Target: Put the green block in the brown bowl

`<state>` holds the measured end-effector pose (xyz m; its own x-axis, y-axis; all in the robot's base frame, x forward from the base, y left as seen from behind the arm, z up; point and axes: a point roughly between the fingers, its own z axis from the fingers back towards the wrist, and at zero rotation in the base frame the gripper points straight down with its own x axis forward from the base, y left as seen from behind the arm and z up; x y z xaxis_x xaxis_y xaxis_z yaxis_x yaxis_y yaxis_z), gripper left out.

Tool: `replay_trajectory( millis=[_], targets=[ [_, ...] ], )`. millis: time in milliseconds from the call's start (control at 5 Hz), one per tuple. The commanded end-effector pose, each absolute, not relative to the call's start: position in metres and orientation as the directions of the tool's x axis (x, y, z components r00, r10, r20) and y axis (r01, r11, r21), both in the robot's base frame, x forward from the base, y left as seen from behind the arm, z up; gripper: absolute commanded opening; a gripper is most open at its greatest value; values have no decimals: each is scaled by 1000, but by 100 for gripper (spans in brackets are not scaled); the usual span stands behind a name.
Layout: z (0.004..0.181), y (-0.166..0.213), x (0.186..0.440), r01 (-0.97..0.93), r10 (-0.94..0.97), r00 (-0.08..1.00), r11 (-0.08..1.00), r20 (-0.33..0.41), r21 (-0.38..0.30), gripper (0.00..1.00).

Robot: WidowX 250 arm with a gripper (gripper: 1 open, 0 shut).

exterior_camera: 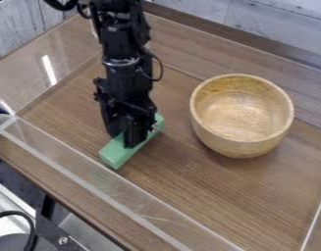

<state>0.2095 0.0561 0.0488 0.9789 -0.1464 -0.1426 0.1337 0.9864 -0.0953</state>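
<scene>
The green block [120, 152] is a flat bright green bar on the wooden table, left of centre, with its near end pointing to the lower left. My gripper [130, 135] points straight down onto the block's middle. Its black fingers are shut on the block's sides and hide that part of it. The brown bowl [241, 142] is a deep, light wooden bowl that stands upright to the right of the gripper, about a block's length away. Nothing is inside the bowl.
A low clear plastic wall [84, 176] runs along the table's front and left edges, close to the block's near end. The black arm [117, 39] rises from the gripper toward the top left. Bare wood [202, 196] lies in front of the bowl.
</scene>
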Motion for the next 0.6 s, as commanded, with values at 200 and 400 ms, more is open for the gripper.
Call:
replay_trajectory(
  millis=[200, 400],
  targets=[
    [79, 56, 229, 137, -141, 989, 988, -54, -69, 0],
    [94, 49, 238, 137, -140, 990, 988, -31, -76, 0]
  ],
)
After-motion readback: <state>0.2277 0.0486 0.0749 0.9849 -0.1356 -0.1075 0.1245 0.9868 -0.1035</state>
